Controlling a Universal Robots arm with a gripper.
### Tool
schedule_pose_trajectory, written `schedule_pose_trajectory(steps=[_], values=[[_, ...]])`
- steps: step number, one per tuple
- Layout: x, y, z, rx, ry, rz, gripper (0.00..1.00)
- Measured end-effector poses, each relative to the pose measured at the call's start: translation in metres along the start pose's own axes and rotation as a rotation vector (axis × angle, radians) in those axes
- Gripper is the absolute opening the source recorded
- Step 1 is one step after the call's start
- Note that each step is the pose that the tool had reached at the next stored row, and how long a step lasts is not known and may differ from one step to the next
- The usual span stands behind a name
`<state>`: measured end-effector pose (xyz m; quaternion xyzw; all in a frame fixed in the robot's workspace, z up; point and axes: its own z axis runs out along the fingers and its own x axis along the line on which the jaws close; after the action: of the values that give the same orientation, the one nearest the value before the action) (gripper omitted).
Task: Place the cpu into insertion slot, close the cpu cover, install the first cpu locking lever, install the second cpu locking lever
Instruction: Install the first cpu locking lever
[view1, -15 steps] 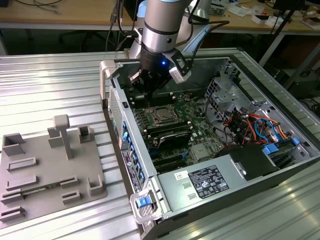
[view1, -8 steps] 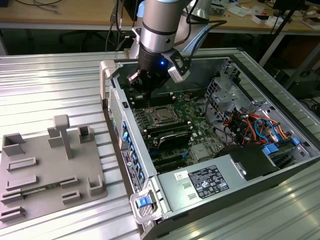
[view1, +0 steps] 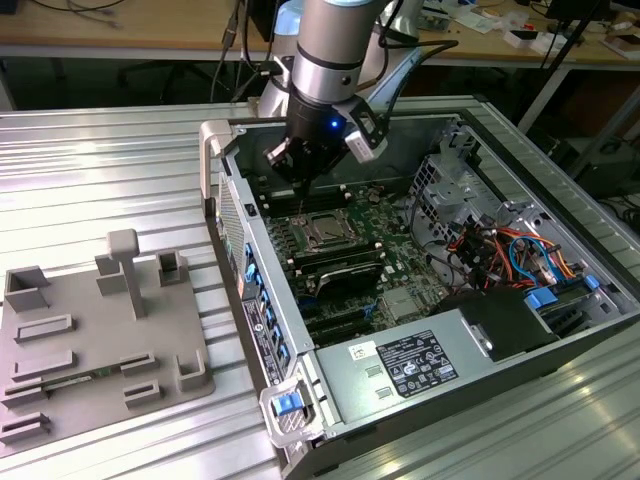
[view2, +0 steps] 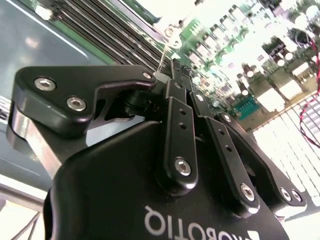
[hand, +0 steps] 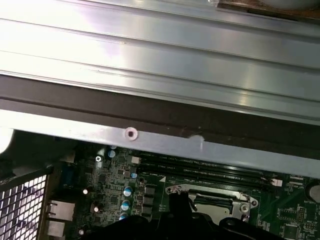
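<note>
Table (view1: 100, 170): ribbed metal, pale grey.
Exterior view's left: flat grey fixture plate (view1: 90, 312) lying on it.
Exterior view's right: open computer case (view1: 250, 290).

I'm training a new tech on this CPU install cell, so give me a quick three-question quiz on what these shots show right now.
1. True or false: the gripper hangs above the open computer case.
2. The grey power supply sits: A inside the case; B outside it; C in the gripper.
3. Fill in: the circuit board around the insertion slot is ___.
Key: 1 true; 2 A; 3 green.
</note>
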<state>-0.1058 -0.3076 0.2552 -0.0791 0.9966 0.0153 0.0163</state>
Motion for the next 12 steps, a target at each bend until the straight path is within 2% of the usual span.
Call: schedule_pose_trajectory(steps=[2,3,12], values=[[-0.0085,-0.0014,0.0010,0.0000,0.0009,0.000,0.11],[-0.0093,-0.0016,0.0011,0.0000,0.0009,0.000,0.11],[-0.0099,-0.0017,0.0044,-0.0002,0.0006,0.000,0.11]])
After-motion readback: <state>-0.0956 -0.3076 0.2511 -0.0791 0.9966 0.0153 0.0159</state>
